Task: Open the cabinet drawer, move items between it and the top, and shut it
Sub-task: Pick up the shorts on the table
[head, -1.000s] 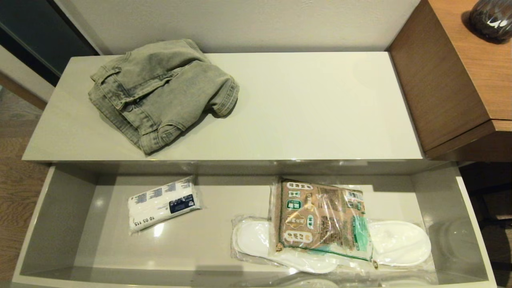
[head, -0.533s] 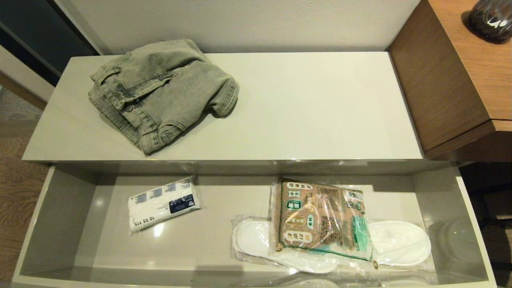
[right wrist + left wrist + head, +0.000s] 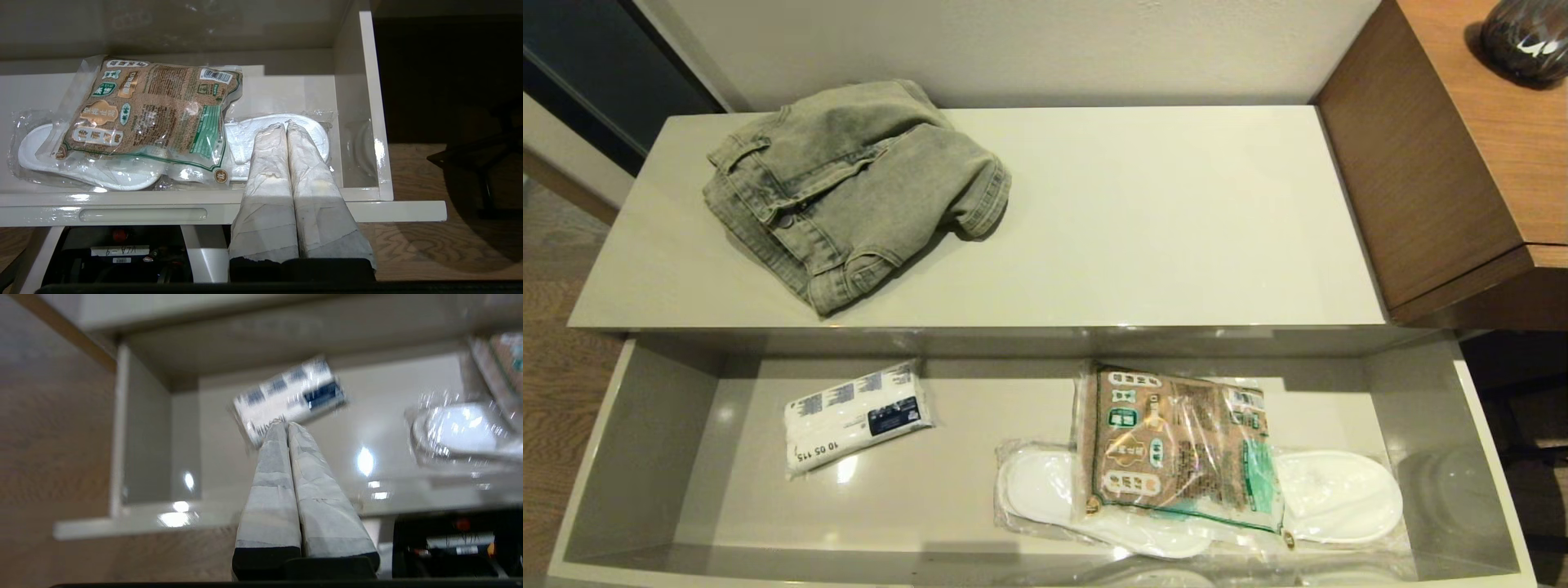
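Glossy cream top (image 3: 1160, 220), wood-grain floor (image 3: 556, 408)

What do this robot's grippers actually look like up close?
Each one is a pair of long, tapering fingers wrapped in pale, wrinkled grey-white tape, set in a black base. The left gripper has smoother wrapping with faint seams; the right gripper is more crumpled, with yellowish stains. No cables or markings show on either.

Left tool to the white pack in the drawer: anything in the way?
Nothing visible. The drawer is open, and the white pack lies alone on its left floor, uncovered. The left tool, shut, hangs short of it with only open space between. Slippers and packet lie well aside.
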Motion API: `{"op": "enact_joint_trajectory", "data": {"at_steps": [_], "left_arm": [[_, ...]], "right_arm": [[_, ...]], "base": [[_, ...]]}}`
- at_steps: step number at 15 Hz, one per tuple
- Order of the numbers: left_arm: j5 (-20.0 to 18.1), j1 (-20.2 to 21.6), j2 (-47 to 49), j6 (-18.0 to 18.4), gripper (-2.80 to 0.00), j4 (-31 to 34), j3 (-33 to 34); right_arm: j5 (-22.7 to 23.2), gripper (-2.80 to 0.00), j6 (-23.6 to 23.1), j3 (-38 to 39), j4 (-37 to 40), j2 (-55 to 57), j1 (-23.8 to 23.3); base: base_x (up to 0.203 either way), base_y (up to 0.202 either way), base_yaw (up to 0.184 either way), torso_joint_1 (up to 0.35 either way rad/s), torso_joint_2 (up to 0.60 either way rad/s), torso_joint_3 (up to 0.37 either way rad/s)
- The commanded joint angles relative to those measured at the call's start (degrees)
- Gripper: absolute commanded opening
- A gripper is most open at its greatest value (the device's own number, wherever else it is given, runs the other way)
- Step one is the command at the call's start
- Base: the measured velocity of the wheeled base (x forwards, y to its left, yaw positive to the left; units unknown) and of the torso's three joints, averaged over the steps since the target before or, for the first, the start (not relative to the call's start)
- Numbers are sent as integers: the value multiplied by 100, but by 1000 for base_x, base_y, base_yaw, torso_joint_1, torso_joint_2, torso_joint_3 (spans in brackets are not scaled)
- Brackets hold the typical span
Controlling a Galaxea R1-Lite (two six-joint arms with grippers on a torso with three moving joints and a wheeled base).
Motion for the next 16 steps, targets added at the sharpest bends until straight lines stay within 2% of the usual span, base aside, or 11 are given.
{"op": "enact_joint_trajectory", "data": {"at_steps": [1, 3, 8, 12, 14, 16], "left_arm": [[37, 5, 594, 38, -280, 336, -994], [141, 64, 1426, 45, -280, 569, -1850], [293, 150, 4509, 71, -280, 799, -4730], [368, 160, 6754, 214, -280, 1115, -6755], [410, 103, 7557, 257, -280, 1299, -7481], [440, -205, 8402, 233, -280, 1496, -7976]], "right_arm": [[-2, -280, -13, 9, -1, 9, -2], [-2, -280, -13, 9, -1, 9, 7], [-2, -280, 5, 9, -1, 9, 7], [-2, -280, 5, 9, -1, 9, 7], [-2, -280, 5, 9, -1, 9, -2], [-2, -280, 5, 9, -1, 9, -2]], "base": [[0, 0, 0, 0, 0, 0], [0, 0, 0, 0, 0, 0], [0, 0, 0, 0, 0, 0], [0, 0, 0, 0, 0, 0], [0, 0, 0, 0, 0, 0], [0, 0, 0, 0, 0, 0]]}}
